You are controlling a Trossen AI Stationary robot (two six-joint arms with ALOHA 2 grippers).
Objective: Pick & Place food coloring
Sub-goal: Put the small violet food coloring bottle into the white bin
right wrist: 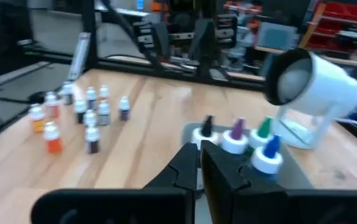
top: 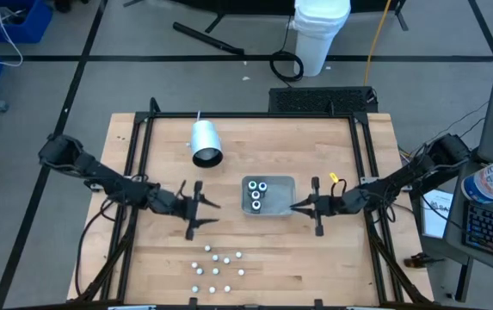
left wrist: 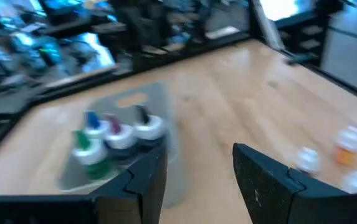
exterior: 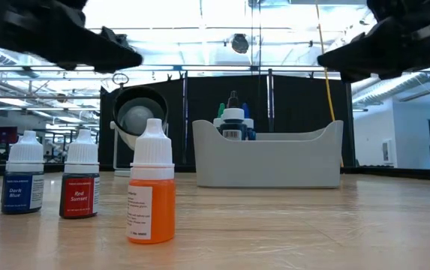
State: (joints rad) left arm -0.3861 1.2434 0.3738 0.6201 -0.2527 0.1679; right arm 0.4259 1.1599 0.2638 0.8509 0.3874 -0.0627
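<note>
Pale wood planks make up the surface (top: 332, 258), which is bounded by a black frame along its far edge and both sides. A grey tray (top: 286, 183) is set near the middle, and 4 food coloring bottles (top: 257, 193) with coloured tips are seen standing in it, crowded toward its left half. The remaining loose bottles (top: 216, 266), 11 by the count from above, are grouped by the near edge, left of centre, well apart from the tray. A white cylinder (top: 205, 141) is held up on a stand toward the far edge, left of the tray.

The left gripper (top: 196, 209) is held over bare wood between the tray and the loose bottles, just left of the tray; its fingers (left wrist: 270, 183) are partly open and nothing is held between them. The right gripper (top: 301, 205) is poised at the tray's right edge, its fingers (right wrist: 187, 167) pressed together and nothing gripped.

Open wood is left on the right half of the near edge and between the cylinder and the right frame rail
</note>
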